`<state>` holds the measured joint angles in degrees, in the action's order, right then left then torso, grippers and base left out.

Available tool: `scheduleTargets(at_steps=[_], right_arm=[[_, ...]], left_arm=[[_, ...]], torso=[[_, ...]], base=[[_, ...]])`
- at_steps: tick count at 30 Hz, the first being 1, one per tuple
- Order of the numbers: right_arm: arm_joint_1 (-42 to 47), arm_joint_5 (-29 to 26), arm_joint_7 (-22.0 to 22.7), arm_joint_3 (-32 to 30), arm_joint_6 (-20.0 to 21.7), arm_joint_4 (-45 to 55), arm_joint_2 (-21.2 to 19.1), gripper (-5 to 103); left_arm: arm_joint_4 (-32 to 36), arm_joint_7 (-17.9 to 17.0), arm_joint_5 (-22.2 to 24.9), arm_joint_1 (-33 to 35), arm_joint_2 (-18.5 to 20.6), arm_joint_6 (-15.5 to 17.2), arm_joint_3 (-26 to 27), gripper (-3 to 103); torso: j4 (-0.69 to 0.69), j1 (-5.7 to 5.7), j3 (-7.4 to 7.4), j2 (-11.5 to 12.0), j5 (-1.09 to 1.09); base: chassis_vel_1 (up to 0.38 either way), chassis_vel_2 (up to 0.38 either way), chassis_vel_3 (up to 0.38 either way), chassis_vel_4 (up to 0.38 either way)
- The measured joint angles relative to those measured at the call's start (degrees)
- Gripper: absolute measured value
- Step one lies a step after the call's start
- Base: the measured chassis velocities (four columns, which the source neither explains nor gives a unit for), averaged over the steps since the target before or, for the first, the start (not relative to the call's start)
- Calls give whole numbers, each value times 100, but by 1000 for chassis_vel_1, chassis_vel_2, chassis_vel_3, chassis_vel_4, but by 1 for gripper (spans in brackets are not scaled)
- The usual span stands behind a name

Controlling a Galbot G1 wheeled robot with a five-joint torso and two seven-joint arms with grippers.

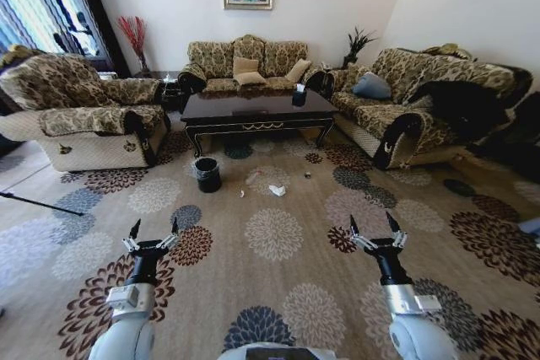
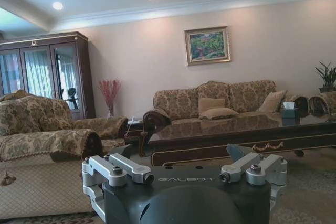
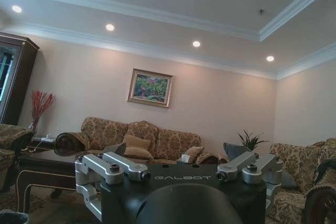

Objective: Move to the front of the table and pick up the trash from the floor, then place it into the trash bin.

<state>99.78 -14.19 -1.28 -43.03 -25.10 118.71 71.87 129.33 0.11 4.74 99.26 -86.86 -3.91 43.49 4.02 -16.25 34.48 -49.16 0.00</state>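
Note:
The dark glossy table (image 1: 253, 111) stands mid-room on the patterned carpet, and its top also shows in the left wrist view (image 2: 236, 129) and the right wrist view (image 3: 42, 161). On the floor in front of it sits the small black trash bin (image 1: 207, 174) with a liner over its rim. To the bin's right lies the trash: a clear bottle (image 1: 253, 177), a crumpled white paper wad (image 1: 277, 190), a tiny white scrap (image 1: 241, 194) and a small dark piece (image 1: 307, 175). My left gripper (image 1: 153, 229) and right gripper (image 1: 375, 225) hover open and empty, well short of the trash.
An armchair (image 1: 84, 115) flanks the table on the left, a long sofa (image 1: 405, 107) on the right and another sofa (image 1: 249, 65) behind. A black tissue box (image 1: 299, 96) stands on the table. A thin dark rod (image 1: 38, 202) lies at far left. Open carpet stretches between me and the trash.

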Motion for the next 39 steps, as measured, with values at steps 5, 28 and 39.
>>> scheduleTargets(at_steps=[5,28,39], right_arm=[[40,47,1,-11,19,30,-4,100],[105,100,2,-1,-6,39,25,100],[64,98,5,19,-14,-27,32,100]], left_arm=[[20,5,-11,29,3,-24,-2,100],[-126,34,-27,79,-4,-166,-16,100],[-139,43,-27,43,-16,-169,-29,100]], torso=[[0,48,-58,106,0],[0,304,-409,712,0],[0,417,-564,981,0]], base=[[0,0,0,0],[0,0,0,0],[0,0,0,0]])
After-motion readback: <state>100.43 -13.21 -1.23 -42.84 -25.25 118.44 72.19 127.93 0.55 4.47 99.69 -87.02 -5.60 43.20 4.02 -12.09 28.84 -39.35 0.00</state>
